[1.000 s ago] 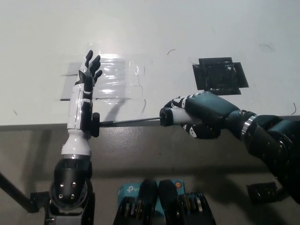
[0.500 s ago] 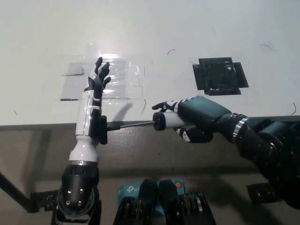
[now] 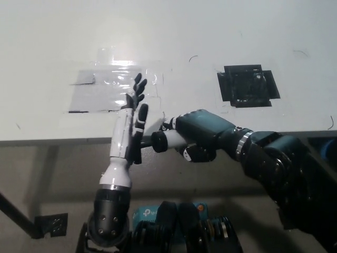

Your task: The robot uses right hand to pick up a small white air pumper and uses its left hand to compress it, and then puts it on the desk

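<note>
Left hand (image 3: 128,132): fingers spread, palm pressed flat against the pump's black end.
Air pumper (image 3: 167,140): held level at the desk's front edge.
Right hand (image 3: 197,138): clamped round the pumper's white body.
Desk (image 3: 210,31): white, black patch (image 3: 247,86) beyond the right hand.

The small white air pumper (image 3: 169,140) is held level in the grasp of the black right hand (image 3: 197,138), just off the desk's near edge. Its white barrel, black end cap and a short stretch of the plunger rod are seen beyond the fingers. The plunger is pressed almost fully in, its black end lying against the palm of the white left hand (image 3: 128,132).
</note>
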